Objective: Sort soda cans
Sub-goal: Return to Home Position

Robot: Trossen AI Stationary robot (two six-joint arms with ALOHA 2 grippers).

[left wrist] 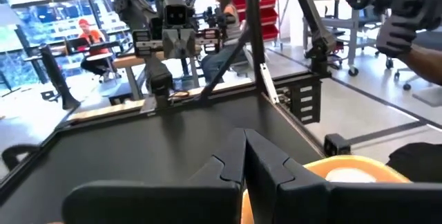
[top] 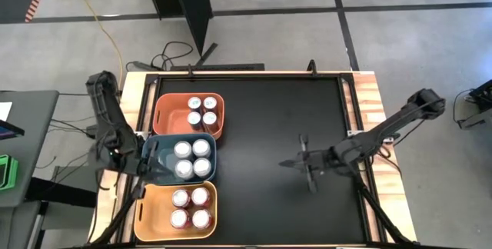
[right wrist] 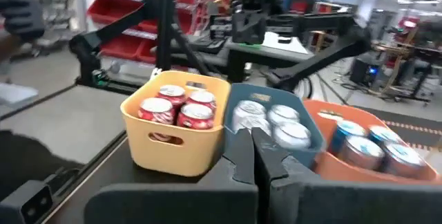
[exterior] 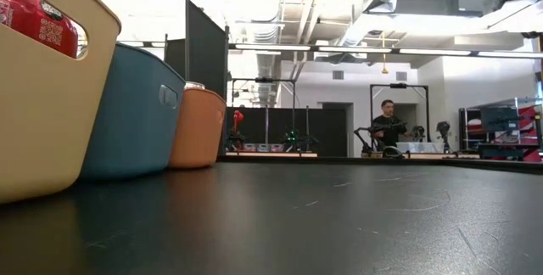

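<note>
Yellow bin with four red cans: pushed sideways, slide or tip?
Probably slides: the yellow rectangular plastic bin looks wide and low on the black tabletop. Its four red metal soda cans likely add weight and, packed close, barely shift.

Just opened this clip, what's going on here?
Nothing is being handled right now. The cans sit four to a bin along the table's left side: blue-and-silver cans in the orange bin, silver cans in the blue bin, red cans in the yellow bin. The left gripper, by the bins, and the right gripper, over bare mat, are shut and empty.
</note>
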